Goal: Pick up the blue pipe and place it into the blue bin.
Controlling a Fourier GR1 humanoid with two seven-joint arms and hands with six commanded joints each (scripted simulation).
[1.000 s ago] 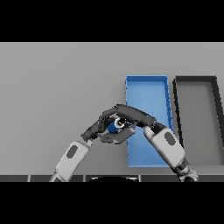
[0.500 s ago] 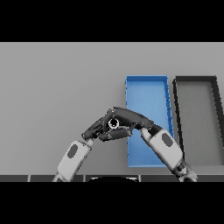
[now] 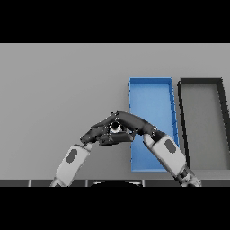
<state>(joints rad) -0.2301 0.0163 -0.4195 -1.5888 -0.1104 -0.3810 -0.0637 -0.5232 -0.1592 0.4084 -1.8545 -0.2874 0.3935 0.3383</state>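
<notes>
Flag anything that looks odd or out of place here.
Both hands, left robot hand and right robot hand, crowd together just left of the blue bin. The blue pipe is not visible; only a pale round end shows between them.

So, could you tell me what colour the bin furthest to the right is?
Black bin, dark grey inside, seen in the head view.

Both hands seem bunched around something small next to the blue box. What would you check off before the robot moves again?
1. Pipe held: cannot tell; only a small round end shows between the hands.
2. Right hand curled over pipe: ok.
3. Left hand at pipe: ok, fingers curled beside it.
4. Pipe in blue bin: not ok; it is left of the bin's wall.
5. Blue bin free inside: ok where visible.
6. Black bin out of the path: ok, beyond the blue bin.
</notes>
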